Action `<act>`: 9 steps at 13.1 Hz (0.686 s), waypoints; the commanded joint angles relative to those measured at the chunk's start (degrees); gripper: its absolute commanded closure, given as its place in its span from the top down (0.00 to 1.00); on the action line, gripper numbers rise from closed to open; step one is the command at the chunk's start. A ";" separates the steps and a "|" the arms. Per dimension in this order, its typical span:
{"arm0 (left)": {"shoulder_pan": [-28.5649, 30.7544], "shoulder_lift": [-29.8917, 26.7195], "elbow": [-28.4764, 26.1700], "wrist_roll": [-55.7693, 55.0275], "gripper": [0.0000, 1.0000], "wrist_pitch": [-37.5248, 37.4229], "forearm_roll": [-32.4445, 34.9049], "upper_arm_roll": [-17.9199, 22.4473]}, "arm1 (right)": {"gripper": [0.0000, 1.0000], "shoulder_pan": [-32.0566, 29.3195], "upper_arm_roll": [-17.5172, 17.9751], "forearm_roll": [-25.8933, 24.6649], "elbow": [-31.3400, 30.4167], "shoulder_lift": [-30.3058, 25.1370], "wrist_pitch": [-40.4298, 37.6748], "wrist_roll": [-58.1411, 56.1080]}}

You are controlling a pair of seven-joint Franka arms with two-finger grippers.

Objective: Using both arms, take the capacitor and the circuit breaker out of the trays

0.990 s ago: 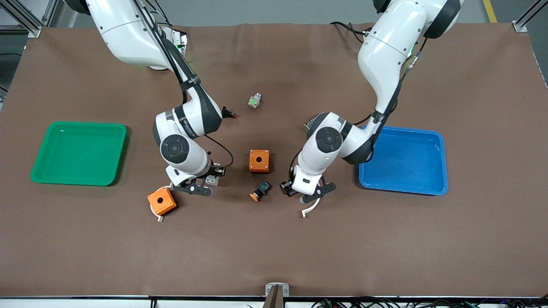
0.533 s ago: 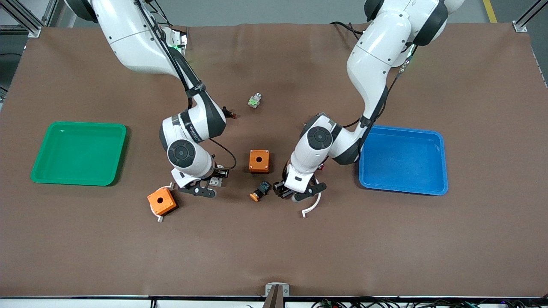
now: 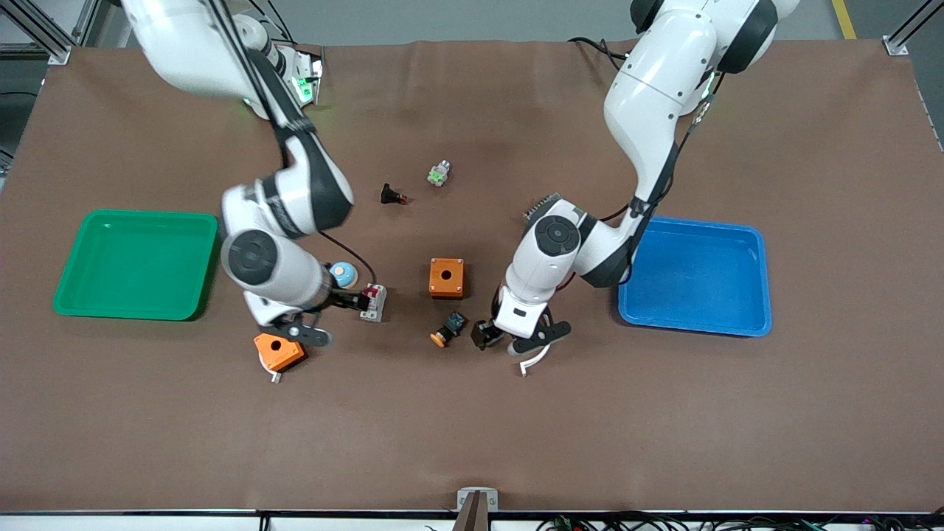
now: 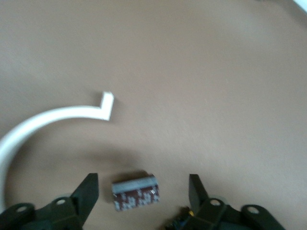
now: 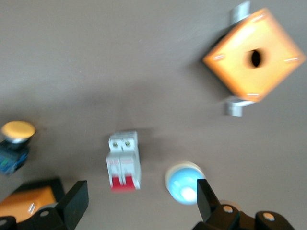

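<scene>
The table (image 3: 472, 428) wears a dull brown cloth with soft wrinkles, the green tray (image 3: 136, 264) and blue tray (image 3: 697, 276) look like shiny plastic, and the arms have smooth glossy white shells.

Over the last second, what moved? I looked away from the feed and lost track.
The right hand swung toward the green tray, uncovering the breaker and a blue knob; its fingers stand open, holding nothing. The left hand edged toward the yellow-orange button and is open astride the capacitor. The trays and orange boxes stayed put.
</scene>
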 commanded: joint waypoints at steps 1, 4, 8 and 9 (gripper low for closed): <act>0.65 -5.40 -1.03 0.94 0.98 -8.13 4.09 2.00 | 1.00 -3.44 -0.14 -1.33 -2.66 -10.92 -7.92 -5.01; 4.68 -11.72 -1.81 5.40 0.99 -21.82 4.63 2.00 | 1.00 -10.64 -0.14 -2.30 -2.83 -18.57 -15.92 -17.90; 11.62 -20.69 -2.26 15.61 0.99 -35.72 4.02 1.65 | 1.00 -19.52 -0.49 -5.82 -3.18 -26.84 -21.82 -33.74; 13.12 -22.54 -2.00 16.84 0.99 -39.06 4.02 1.65 | 1.00 -21.02 -0.49 -5.82 -3.19 -28.08 -23.14 -34.03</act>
